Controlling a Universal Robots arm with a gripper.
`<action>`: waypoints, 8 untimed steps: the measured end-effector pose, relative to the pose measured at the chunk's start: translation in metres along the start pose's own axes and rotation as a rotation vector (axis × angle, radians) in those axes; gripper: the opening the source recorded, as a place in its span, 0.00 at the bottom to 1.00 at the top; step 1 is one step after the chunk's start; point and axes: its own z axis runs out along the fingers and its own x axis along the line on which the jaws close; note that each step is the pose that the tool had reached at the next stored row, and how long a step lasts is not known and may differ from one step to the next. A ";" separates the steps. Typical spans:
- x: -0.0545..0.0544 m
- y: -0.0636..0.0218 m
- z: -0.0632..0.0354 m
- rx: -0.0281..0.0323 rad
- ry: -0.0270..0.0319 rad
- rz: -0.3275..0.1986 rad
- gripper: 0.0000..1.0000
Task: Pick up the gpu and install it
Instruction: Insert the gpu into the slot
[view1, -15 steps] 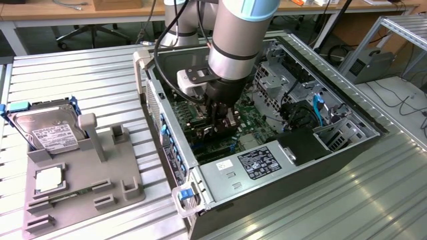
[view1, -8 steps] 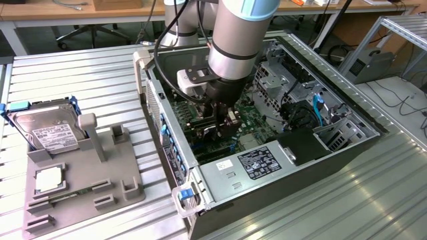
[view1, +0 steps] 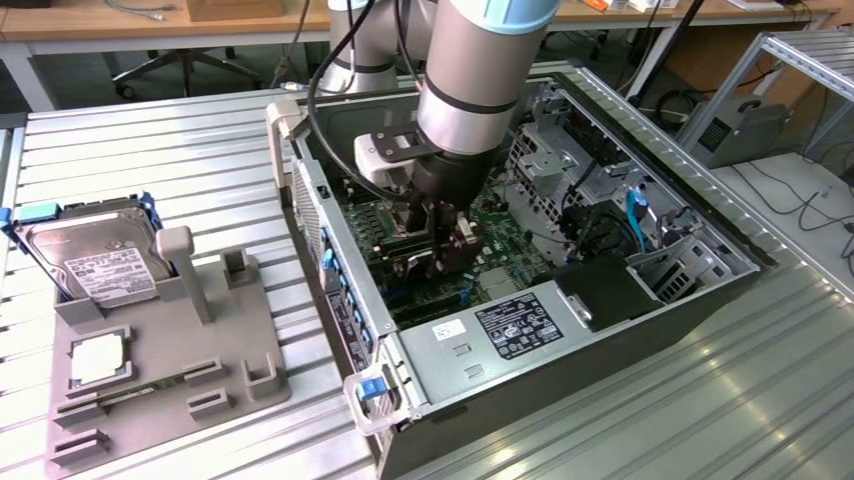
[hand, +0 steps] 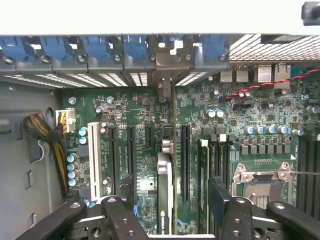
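Black and thin, the gpu (hand: 165, 192) was seen standing on edge in a slot of the green motherboard (hand: 140, 145), its silver bracket (hand: 167, 67) set against the row of rear slot covers. The gripper (hand: 167, 212) was held just above the card with its jaws spread wide, one on either side, gripping nothing. In the exterior view the arm (view1: 467, 90) reached down into the open computer case (view1: 534, 330). A grey holder (view1: 160, 350) with a hard drive (view1: 94, 260) lay beside the case, at the exterior view's left.

The gpu (hand: 165, 190) — thin, black, edge-up — stands seated in a motherboard slot, bracket at the case's rear.
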 end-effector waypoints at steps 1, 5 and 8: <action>0.000 0.0000 -0.0020 0.0000 -0.0001 0.000 0.70; -0.002 0.0000 -0.0118 0.0000 0.0000 0.000 0.70; -0.004 -0.0001 -0.0191 0.0000 0.0000 0.000 0.70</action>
